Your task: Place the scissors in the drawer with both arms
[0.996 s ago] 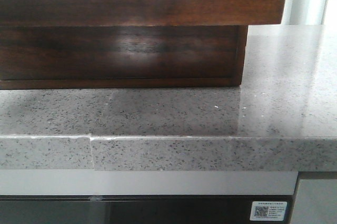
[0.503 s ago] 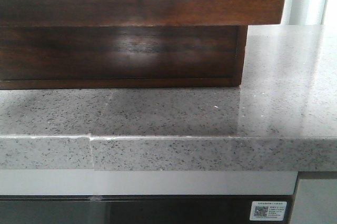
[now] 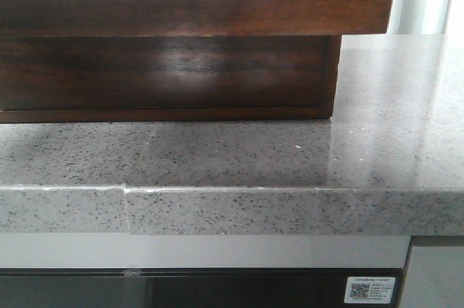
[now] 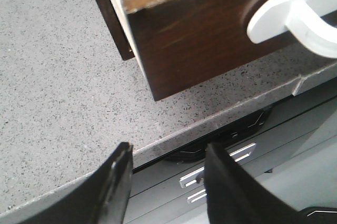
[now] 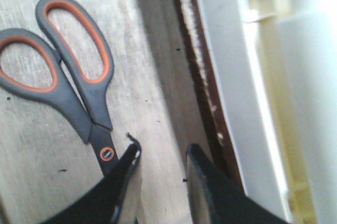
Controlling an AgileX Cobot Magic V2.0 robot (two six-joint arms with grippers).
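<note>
Nothing had shifted around the drawer [image 3: 217, 11] since earlier. Scissors [image 5: 68, 71] lay inside it; my right gripper [image 5: 160, 182] and left gripper [image 4: 166, 182] hung open, empty.

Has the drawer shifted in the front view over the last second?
No. The drawer keeps its place: its right edge meets the same spot on the grey countertop, and its lower front edge sits equally far from the counter's seam.

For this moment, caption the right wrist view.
Open right pincer above grey-and-orange scissors lying on the drawer's pale wooden floor.
</note>
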